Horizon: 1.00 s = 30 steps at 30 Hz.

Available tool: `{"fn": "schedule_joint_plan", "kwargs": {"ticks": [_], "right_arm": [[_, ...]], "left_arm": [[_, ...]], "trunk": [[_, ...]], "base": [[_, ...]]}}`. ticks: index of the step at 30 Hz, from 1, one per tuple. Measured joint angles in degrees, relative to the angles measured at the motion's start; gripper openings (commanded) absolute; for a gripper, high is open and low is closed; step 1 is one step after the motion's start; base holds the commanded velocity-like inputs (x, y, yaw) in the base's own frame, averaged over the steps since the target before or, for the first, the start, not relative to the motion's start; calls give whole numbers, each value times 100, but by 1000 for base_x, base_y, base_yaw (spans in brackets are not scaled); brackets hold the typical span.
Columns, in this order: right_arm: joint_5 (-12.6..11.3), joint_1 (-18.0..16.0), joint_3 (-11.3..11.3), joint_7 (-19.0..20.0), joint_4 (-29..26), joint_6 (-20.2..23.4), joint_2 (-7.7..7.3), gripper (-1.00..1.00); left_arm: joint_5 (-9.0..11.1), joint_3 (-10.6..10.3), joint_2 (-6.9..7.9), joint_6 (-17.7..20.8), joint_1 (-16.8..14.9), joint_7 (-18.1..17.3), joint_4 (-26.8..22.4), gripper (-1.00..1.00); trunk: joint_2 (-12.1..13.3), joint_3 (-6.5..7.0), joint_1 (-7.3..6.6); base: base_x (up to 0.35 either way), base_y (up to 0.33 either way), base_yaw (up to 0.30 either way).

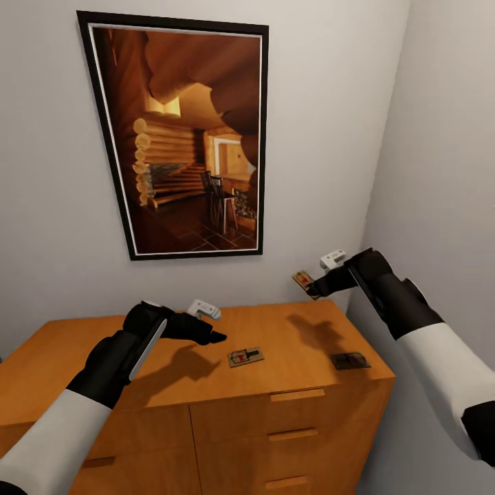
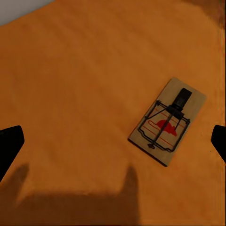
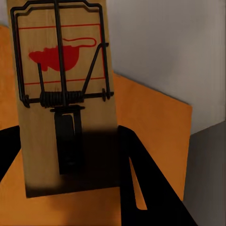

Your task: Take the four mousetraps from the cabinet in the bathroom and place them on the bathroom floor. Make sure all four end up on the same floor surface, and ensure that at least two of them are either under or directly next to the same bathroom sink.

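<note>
Head view: we face a wide orange-brown wooden cabinet (image 1: 206, 385) with matching bar handles on its drawer fronts, set in a corner of pale walls. A black-framed picture of a log-cabin interior (image 1: 182, 137) hangs above it. Our left gripper (image 1: 210, 335) hovers low over the cabinet top, fingers pointing toward the middle; we cannot tell the finger spacing from here. Just beside its tip, a small flat wooden mousetrap with dark wire and a red mark (image 1: 245, 357) lies flat on the top, near the front edge. A second trap, dark in shadow (image 1: 349, 360), lies flat near the top's right front corner. Our right gripper (image 1: 315, 287) is raised above the right end of the cabinet, well clear of the surface, pinching a third wooden trap (image 1: 302, 280), which is tilted in the air.

Left wrist view: the two black fingertips (image 2: 10, 143) sit at opposite edges of the picture, spread wide, between them the cabinet top and a mousetrap. The red-marked trap (image 2: 167, 121) lies flat on the wood, nearer one fingertip, untouched.

Right wrist view: the black fingers (image 3: 146, 183) are pressed onto the lower end of the held trap (image 3: 63, 94), board facing the camera, wire spring and red mark plainly visible. The orange cabinet top and grey wall lie behind it.
</note>
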Motion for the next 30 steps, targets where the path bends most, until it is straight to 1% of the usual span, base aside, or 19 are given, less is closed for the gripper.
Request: {"fn": "schedule_joint_plan", "kwargs": {"ticks": [4,5,12,15,16,19,20,23,24,25,27,30], "right_arm": [[-1,0,-1,2,-60,0,69,-100],[-7,0,-8,2,-75,1,100,-100],[8,0,-21,3,-97,-2,140,-100],[11,0,-18,3,-99,-3,126,-100],[11,0,-18,3,-100,-3,120,-100],[11,0,-17,3,-101,-2,111,-100],[11,0,-17,3,-101,-3,107,-100],[10,0,-17,3,-101,-2,104,-100],[10,0,-17,3,-101,-2,103,-100],[10,0,-17,3,-99,-2,102,-100],[5,0,-17,-1,-95,-3,101,-100],[2,0,-14,-1,-93,-2,101,-100]], "left_arm": [[-23,0,24,-46,-1,-305,13,100],[-54,1,29,-99,-1,-422,13,100],[-293,2,53,-267,-1,-675,1,100],[-359,-1,95,-296,-1,-961,22,100],[-393,-2,126,-309,-3,-1160,22,100],[-499,-2,176,-329,-12,-1495,24,100],[-607,-1,206,-355,-26,-1719,30,100],[-823,0,230,-450,-46,-2045,36,100],[-977,1,234,-547,-52,-2229,36,100],[-1054,2,232,-600,-56,-2313,36,100],[-1332,3,217,-778,-62,-2598,47,100],[-1442,3,212,-843,-63,-2713,52,100]], "trunk": [[0,0,0],[0,0,0],[0,0,0],[0,0,0],[0,0,0],[0,0,0],[0,0,0],[0,0,0],[0,0,0],[0,0,0],[0,0,0],[0,0,0]], "base": [[0,0,0],[0,0,0],[0,0,0],[0,0,0],[0,0,0],[0,0,0],[0,0,0],[0,0,0],[0,0,0],[0,0,0],[0,0,0],[0,0,0]]}}
